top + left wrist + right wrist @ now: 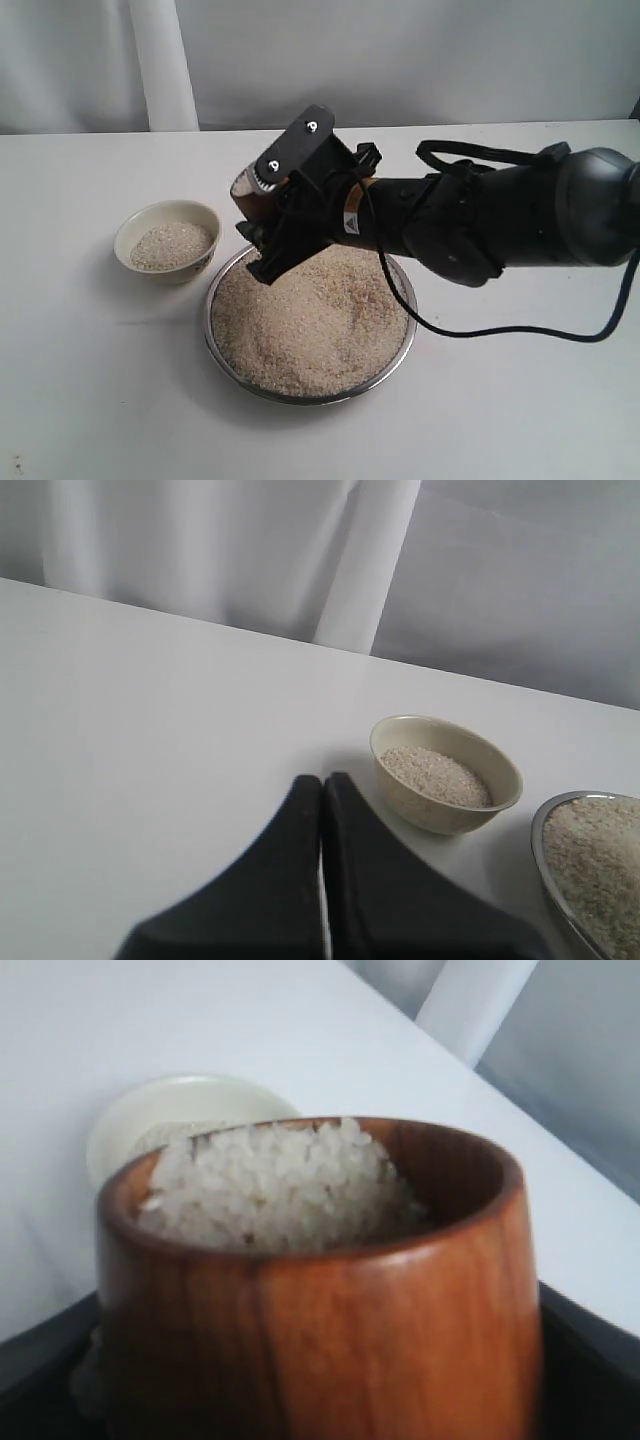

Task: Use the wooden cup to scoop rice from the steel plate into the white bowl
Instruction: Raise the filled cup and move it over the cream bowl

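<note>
The steel plate (410, 335) lies mid-table, heaped with rice (310, 325). Left of it stands the white bowl (167, 240), part full of rice. My right gripper (258, 215) reaches in from the right and hangs over the plate's far left rim, shut on the wooden cup (245, 195). In the right wrist view the wooden cup (320, 1300) is upright and heaped with rice (275, 1185), with the white bowl (180, 1110) just beyond it. My left gripper (322, 780) is shut and empty, high over bare table, near the white bowl (445, 775) and the steel plate (590, 870).
The white table (80, 380) stretches wide on all sides of the dishes. A white curtain (160, 60) hangs along the far edge. A black cable (520, 330) loops down from the right arm beside the plate.
</note>
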Robot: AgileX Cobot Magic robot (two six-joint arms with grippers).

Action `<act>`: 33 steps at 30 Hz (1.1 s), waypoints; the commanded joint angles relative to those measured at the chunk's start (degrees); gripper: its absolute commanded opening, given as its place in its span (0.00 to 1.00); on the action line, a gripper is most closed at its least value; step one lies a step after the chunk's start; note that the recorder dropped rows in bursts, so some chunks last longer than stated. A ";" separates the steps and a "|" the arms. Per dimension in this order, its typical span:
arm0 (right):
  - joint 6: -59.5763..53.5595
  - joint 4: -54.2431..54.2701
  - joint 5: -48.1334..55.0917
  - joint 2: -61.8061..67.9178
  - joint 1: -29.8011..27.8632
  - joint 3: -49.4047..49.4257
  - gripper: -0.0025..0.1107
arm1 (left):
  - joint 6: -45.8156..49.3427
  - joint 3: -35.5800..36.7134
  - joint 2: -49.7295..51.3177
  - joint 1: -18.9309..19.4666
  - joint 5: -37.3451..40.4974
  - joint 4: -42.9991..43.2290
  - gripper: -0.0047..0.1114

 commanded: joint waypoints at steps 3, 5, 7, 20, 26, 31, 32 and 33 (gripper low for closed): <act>1.99 0.62 2.87 -0.18 0.11 -8.97 0.02 | -0.19 -0.04 -0.14 -0.37 -0.62 -0.19 0.04; 1.99 0.62 8.27 0.65 0.11 -12.48 0.02 | -0.19 -0.04 -0.14 -0.37 -0.62 -0.19 0.04; 1.99 -0.21 13.30 1.87 0.11 -16.37 0.02 | -0.19 -0.04 -0.14 -0.37 -0.62 -0.19 0.04; -2.83 -0.21 26.33 13.27 3.32 -35.72 0.02 | -0.19 -0.04 -0.14 -0.37 -0.62 -0.19 0.04; -5.36 -0.60 34.00 21.08 5.43 -46.89 0.02 | -0.19 -0.04 -0.14 -0.37 -0.62 -0.19 0.04; -7.40 -2.29 39.93 26.26 6.57 -54.09 0.02 | -0.19 -0.04 -0.14 -0.37 -0.62 -0.19 0.04; -8.13 -2.59 40.81 27.19 6.80 -55.15 0.02 | -0.19 -0.04 -0.14 -0.37 -0.62 -0.19 0.04; -9.17 -2.66 41.67 28.04 7.00 -56.06 0.02 | -0.19 -0.04 -0.14 -0.37 -0.62 -0.19 0.04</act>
